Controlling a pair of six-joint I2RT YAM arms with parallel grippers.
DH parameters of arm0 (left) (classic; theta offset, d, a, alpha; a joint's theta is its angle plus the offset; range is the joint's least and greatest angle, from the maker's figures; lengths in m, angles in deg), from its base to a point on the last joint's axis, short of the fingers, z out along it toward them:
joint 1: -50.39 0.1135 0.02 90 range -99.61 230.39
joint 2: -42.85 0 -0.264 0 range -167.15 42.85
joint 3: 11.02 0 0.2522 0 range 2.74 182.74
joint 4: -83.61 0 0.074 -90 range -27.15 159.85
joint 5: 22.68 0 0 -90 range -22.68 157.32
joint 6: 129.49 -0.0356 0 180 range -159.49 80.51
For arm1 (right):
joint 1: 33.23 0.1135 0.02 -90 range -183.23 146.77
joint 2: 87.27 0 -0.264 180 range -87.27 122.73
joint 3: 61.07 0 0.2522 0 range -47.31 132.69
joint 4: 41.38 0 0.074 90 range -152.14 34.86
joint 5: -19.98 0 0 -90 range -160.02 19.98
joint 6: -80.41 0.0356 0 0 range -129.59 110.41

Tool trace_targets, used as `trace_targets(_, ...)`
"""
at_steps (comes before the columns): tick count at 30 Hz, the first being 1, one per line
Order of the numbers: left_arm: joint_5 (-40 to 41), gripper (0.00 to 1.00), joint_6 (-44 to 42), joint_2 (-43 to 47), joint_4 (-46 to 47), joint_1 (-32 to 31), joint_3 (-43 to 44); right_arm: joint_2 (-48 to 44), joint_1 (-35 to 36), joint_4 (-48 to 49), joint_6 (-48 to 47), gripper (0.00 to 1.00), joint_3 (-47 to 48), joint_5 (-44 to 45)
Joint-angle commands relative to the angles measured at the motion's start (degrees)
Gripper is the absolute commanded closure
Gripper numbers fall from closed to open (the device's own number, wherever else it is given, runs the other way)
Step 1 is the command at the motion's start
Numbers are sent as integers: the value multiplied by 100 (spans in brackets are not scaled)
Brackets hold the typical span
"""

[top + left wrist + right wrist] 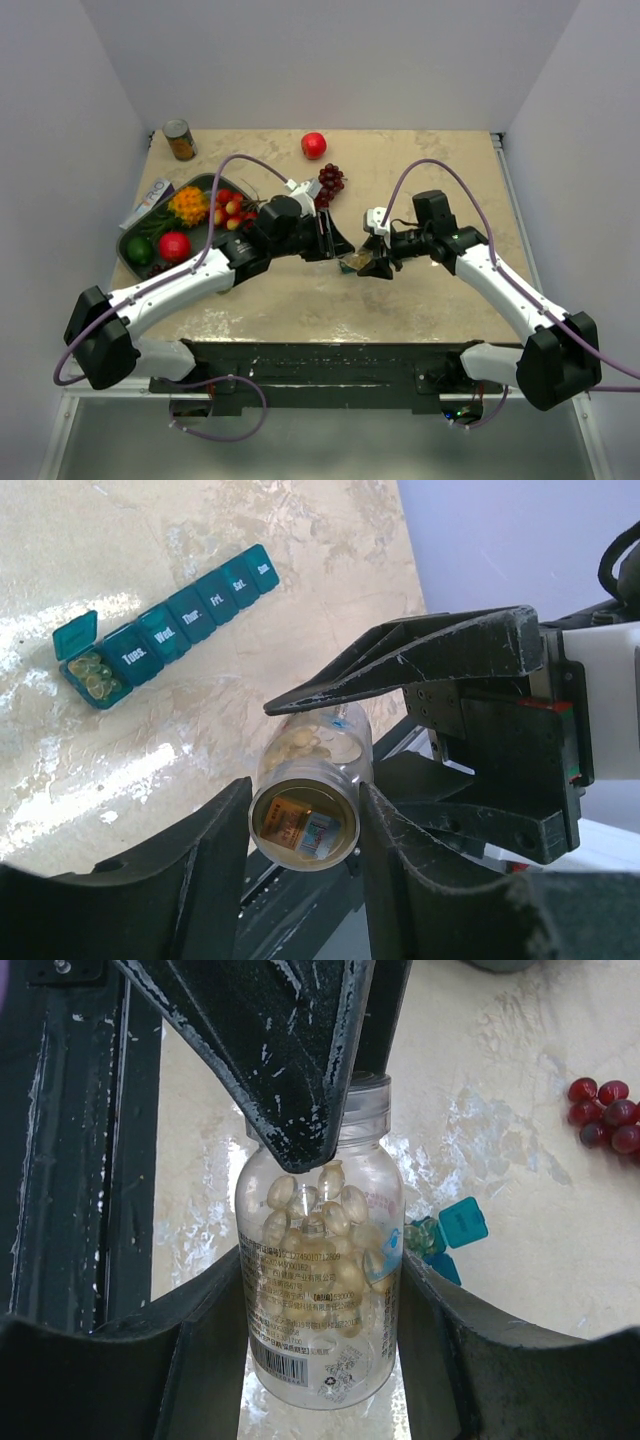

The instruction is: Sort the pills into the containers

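Nearest in: both arm bases sit at the table's (420, 160) near edge, and the arms reach inward to meet over mid-table.
Right gripper (320, 1270): clamped on the body of a clear bottle (320, 1340), one finger on each side.
Left gripper (305, 805): fingers press both sides of the bottle's neck end, which faces its camera.
Bottle: held off the table between the two grippers, with pale pills (320, 1210) inside.
Organiser (190, 615): flat on the table, just beyond the bottle. Its end lid (75, 637) is up, with pills (92, 675) in that cell, and the other lids are down. The grippers hide it from above.
In the way: grapes (330, 180) lie just behind the left gripper. The fruit tray (212, 178) lies left of that arm's forearm.
Far: a red fruit (314, 145) and a can (180, 140) sit by the back edge.
Surface: mottled beige with glare patches.
Room: plain pale walls (300, 60) close off three sides.
Open room: bare top stretches along the right side and in front of the grippers.
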Motion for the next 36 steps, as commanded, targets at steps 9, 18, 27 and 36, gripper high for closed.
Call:
trace_targets(9,-3460,85,-2337,9,3497,408,-1547,-102,-152,80,30,100,160,-914)
trace_targets(18,-3675,41,-4167,360,3794,462,-1575,-129,-240,53,30,100,116,-1477)
trace_targets(27,-3296,1,-4124,896,3073,479,-1170,-129,-231,80,13,100,98,-1293)
trace_targets(36,-1654,0,-2483,1732,2107,813,-1302,-146,-231,97,4,100,90,-1108)
